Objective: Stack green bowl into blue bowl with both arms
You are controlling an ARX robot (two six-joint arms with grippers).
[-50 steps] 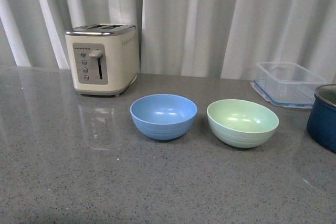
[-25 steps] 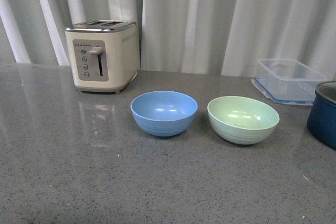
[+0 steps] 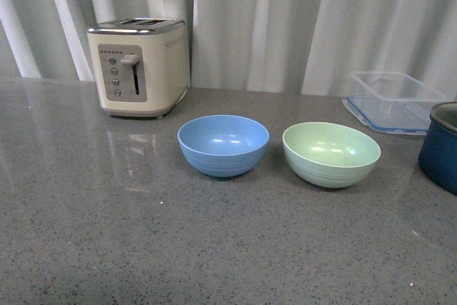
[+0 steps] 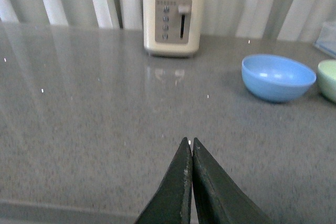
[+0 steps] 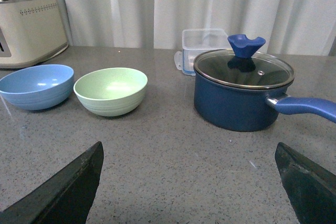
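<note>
Front view showed a toaster (image 3: 139, 67) at the counter's (image 3: 107, 233) back left, then the blue bowl (image 3: 223, 145) and green bowl (image 3: 331, 153) upright side by side near the middle, a narrow gap between their rims. Further right sat a clear container (image 3: 395, 101), and a pot (image 3: 440, 146) cut by the frame edge. Bare counter lay open in front of both bowls. Left wrist view showed the left gripper (image 4: 190, 141) pressed closed, empty, well apart from the blue bowl. Right wrist view showed the right gripper (image 5: 189, 147) spread wide, empty, with bare counter between it and the green bowl.
</note>
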